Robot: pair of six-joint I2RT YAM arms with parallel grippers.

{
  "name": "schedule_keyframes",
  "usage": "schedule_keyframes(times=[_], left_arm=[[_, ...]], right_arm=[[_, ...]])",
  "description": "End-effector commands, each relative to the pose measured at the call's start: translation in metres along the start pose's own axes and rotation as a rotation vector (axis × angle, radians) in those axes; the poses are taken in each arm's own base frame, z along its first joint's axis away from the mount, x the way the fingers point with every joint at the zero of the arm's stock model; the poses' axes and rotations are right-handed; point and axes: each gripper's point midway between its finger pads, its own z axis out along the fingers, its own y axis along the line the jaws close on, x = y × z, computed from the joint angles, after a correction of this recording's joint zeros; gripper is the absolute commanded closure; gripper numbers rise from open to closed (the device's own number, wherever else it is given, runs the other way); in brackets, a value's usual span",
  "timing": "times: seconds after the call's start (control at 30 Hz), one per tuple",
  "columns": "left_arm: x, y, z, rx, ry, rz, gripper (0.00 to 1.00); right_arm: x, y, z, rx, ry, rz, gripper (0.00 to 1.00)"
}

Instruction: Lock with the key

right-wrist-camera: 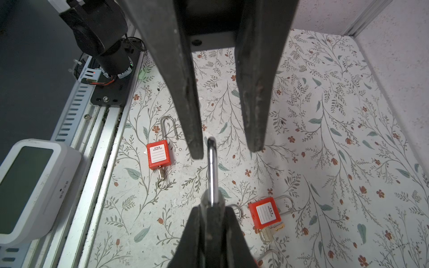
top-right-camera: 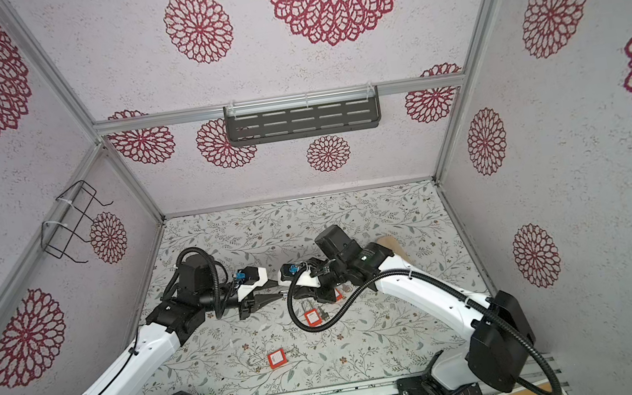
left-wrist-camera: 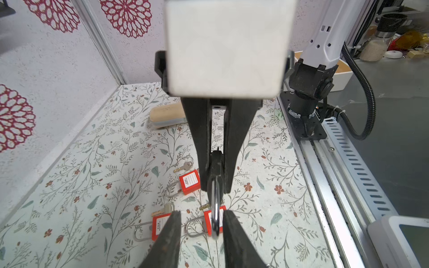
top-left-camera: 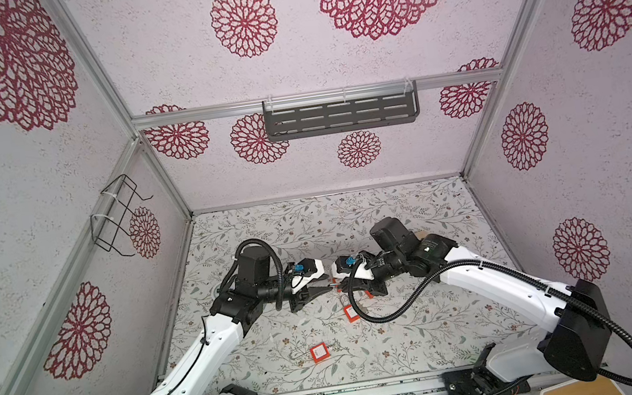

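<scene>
Mid-desk, right tool (left-wrist-camera: pixel 216 189) is clenching a dark padlock (left-wrist-camera: pixel 217 167); released left tool (left-wrist-camera: pixel 201 212) is straddling its shackle (left-wrist-camera: pixel 215 218). Red padlocks (right-wrist-camera: pixel 159 154) are littering the desk (left-wrist-camera: pixel 92 162) beneath.

White-labelled orange padlock (right-wrist-camera: pixel 159 155); white tabletop (right-wrist-camera: pixel 313 148) patterned with green leaves and red flowers.

Rear mat (top-left-camera: pixel 329 213) mostly bare, red padlocks (top-left-camera: pixel 319 352) strewn across middle and front

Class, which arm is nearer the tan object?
Right. The right arm reaches past the tan object, partly hiding it in both top views; the left arm is farther from it, its gripper close to the right one.
</scene>
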Motion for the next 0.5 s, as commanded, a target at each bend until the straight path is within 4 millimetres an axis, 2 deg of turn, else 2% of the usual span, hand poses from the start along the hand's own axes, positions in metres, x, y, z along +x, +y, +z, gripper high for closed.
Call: schedule_keyframes(times=[0.0,0.3,0.47], left_arm=[[-0.0013,-0.0042,0.0009,0.031,0.009,0.008,0.68],[-0.0044,-0.0046,0.0034,0.058,0.002,0.011,0.86],[-0.0057,-0.0062,0.0045,0.072,-0.005,0.01,0.89]], right_arm=[[-0.0178,-0.0038,-0.0098,0.011,-0.043,-0.03,0.95],[-0.0169,-0.0035,-0.0097,0.012,-0.042,-0.026,0.96],[-0.0178,-0.0051,-0.0095,0.016,-0.043,-0.026,0.96]])
